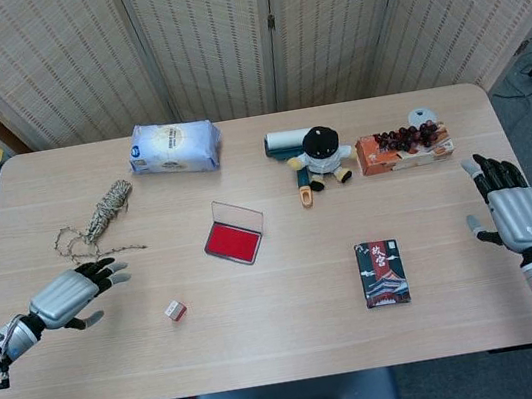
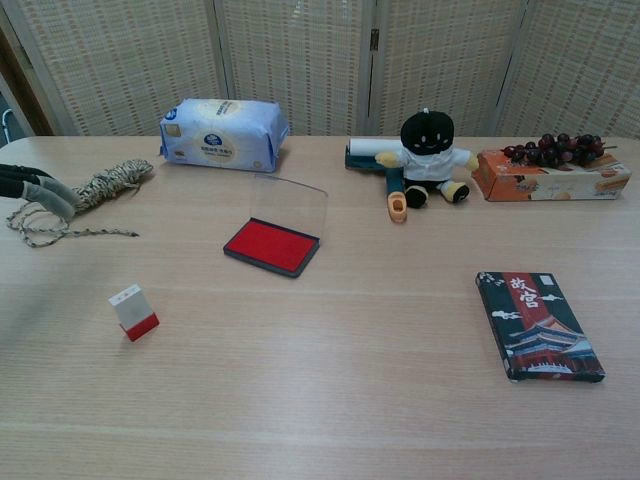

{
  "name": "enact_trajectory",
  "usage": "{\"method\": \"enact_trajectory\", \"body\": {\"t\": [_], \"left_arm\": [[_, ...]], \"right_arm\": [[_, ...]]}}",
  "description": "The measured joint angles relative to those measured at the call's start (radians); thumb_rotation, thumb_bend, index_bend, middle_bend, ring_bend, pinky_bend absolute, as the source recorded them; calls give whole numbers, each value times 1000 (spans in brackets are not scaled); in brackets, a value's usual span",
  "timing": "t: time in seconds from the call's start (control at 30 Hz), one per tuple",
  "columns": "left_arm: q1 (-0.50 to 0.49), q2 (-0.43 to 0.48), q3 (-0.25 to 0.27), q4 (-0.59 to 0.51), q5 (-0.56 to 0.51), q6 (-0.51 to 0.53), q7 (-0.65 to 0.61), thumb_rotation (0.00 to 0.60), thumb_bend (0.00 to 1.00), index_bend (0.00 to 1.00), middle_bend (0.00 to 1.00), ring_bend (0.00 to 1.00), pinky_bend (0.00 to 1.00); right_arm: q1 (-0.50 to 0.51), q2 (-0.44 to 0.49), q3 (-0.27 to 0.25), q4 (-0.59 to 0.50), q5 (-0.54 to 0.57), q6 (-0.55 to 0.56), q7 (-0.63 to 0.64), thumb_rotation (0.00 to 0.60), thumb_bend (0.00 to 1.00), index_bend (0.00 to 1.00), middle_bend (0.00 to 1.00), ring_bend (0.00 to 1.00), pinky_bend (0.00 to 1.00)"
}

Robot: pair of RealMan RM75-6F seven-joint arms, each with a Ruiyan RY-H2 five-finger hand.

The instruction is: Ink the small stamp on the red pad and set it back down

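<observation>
The small stamp (image 1: pixel 175 311) (image 2: pixel 134 311), white with a red base, stands on the table near its front left. The red ink pad (image 1: pixel 232 241) (image 2: pixel 272 246) lies open in the middle, its clear lid (image 2: pixel 290 204) raised behind it. My left hand (image 1: pixel 76 289) hovers open over the table's left side, to the left of the stamp and apart from it; only its fingertips (image 2: pixel 35 189) enter the chest view. My right hand (image 1: pixel 512 209) is open, fingers up, over the table's right edge, holding nothing.
A coil of twine (image 1: pixel 99 218) lies just beyond the left hand. At the back are a tissue pack (image 1: pixel 175 147), a plush doll (image 1: pixel 321 156), and a box topped with grapes (image 1: pixel 404 146). A dark card box (image 1: pixel 382 271) lies right of centre.
</observation>
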State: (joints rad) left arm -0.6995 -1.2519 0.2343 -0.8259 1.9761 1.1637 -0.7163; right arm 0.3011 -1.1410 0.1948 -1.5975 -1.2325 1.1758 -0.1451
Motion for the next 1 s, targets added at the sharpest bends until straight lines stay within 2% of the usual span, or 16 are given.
{"method": "enact_trajectory", "body": {"t": [0.3,0.6,1.0], "left_arm": [[-34,-20,2,-72,-65,-117,53,600,377,116,0,0,182],[-28,-27,-17,-201,-137,-179,251,600,377,112,0,0,181],[-29,-11,-70,-422,-327,-373,529,600,377,94,0,0,180]], "right_arm": [[12,4,-12,81,-38,-33,136,600,381,20,0,0,0],[24,19,-36,137,-99,-61,249,600,383,20,0,0,0],[44,38,-71,205,-187,-84,407,600,383,20,0,0,0]]}}
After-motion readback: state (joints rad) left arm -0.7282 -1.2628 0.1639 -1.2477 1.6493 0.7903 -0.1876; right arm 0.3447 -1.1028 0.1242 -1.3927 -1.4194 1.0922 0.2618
